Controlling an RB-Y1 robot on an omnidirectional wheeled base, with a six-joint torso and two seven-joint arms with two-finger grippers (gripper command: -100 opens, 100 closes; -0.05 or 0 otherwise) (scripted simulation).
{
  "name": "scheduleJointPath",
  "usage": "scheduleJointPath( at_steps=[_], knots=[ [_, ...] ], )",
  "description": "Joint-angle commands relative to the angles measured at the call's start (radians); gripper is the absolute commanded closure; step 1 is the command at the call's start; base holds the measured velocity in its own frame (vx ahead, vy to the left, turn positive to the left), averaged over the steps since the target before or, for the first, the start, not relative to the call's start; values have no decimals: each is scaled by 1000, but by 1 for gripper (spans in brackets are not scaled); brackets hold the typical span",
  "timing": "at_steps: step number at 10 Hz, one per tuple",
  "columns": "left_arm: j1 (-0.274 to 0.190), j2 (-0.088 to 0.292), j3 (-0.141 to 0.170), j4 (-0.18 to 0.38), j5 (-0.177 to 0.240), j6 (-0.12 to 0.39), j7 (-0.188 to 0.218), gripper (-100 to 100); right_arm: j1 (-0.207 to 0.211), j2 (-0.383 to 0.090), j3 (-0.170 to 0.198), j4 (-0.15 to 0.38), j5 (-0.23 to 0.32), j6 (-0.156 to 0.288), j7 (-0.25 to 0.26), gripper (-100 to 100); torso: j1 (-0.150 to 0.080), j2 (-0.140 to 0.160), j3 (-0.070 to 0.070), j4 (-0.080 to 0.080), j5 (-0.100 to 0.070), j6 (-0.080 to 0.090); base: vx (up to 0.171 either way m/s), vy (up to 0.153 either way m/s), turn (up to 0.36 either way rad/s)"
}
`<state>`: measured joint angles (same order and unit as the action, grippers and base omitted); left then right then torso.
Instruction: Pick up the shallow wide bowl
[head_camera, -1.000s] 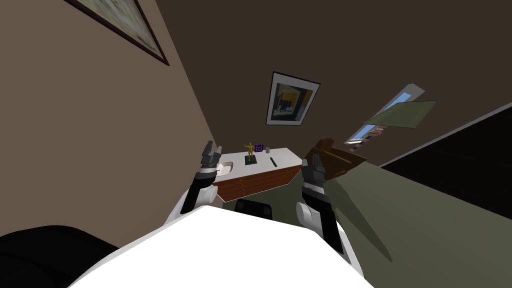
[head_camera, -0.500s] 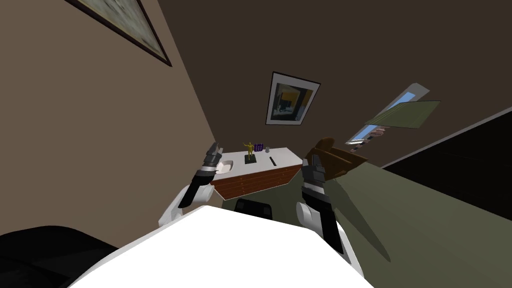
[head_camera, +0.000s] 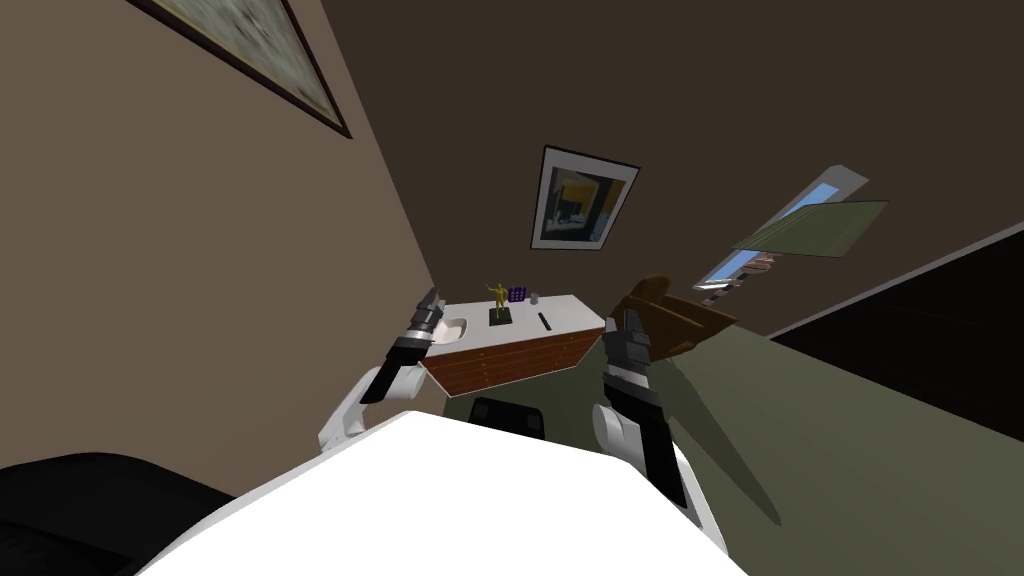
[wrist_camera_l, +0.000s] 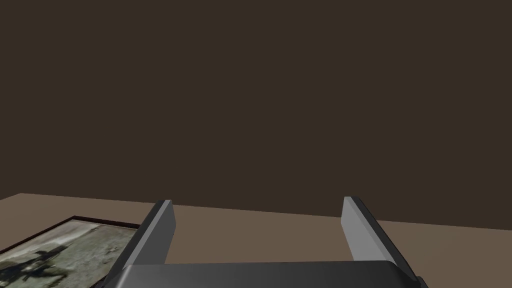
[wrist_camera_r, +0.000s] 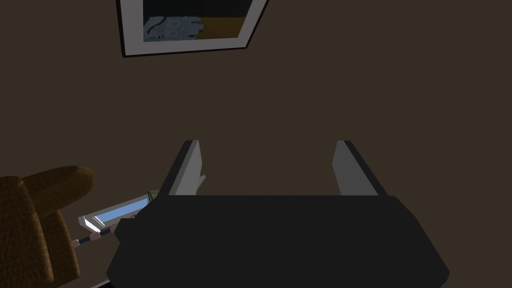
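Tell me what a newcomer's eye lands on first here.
A white-topped cabinet with red-brown drawers stands at the far wall, a small gold figurine on it and a framed picture above. A pale shallow bowl sits at its left end, and the open left pincer shows next to it in the head view. A brown armchair stands to the cabinet's right.

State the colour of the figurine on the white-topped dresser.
The figurine is golden yellow; the head view shows it best.
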<state>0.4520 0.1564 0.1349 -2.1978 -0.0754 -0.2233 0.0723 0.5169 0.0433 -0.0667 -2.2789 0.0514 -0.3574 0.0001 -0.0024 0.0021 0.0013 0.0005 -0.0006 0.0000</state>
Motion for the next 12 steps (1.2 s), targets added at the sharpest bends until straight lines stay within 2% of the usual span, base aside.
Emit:
scheduleJointPath(
  at_steps=[1,2,6,7,9,10,12],
  knots=[
    [-15,3,11,21,-1,50,4,-100,0,0,0,0,0,0,0,0,0,0,0,0,0,0,-28,-28,22],
    [-15,3,11,21,-1,53,4,-100,0,0,0,0,0,0,0,0,1,0,0,0,0,0,-21,-22,10],
    [-49,9,51,83,3,192,19,-100,0,0,0,0,0,0,0,0,0,0,0,0,0,0,-34,-35,34],
    [-49,9,51,83,3,205,19,-100,0,0,0,0,0,0,0,0,0,0,0,0,0,0,-27,-31,11],
    [-63,6,68,112,8,268,24,-100,0,0,0,0,0,0,0,0,1,-1,0,0,0,0,-27,-19,26],
    [-63,6,68,112,8,273,24,-100,0,0,0,0,0,0,0,0,1,0,0,0,0,0,-24,-18,13],
    [-74,0,81,139,15,334,28,-100,0,0,0,0,0,0,0,0,1,-1,-1,0,0,0,-22,-19,25]
  ],
)
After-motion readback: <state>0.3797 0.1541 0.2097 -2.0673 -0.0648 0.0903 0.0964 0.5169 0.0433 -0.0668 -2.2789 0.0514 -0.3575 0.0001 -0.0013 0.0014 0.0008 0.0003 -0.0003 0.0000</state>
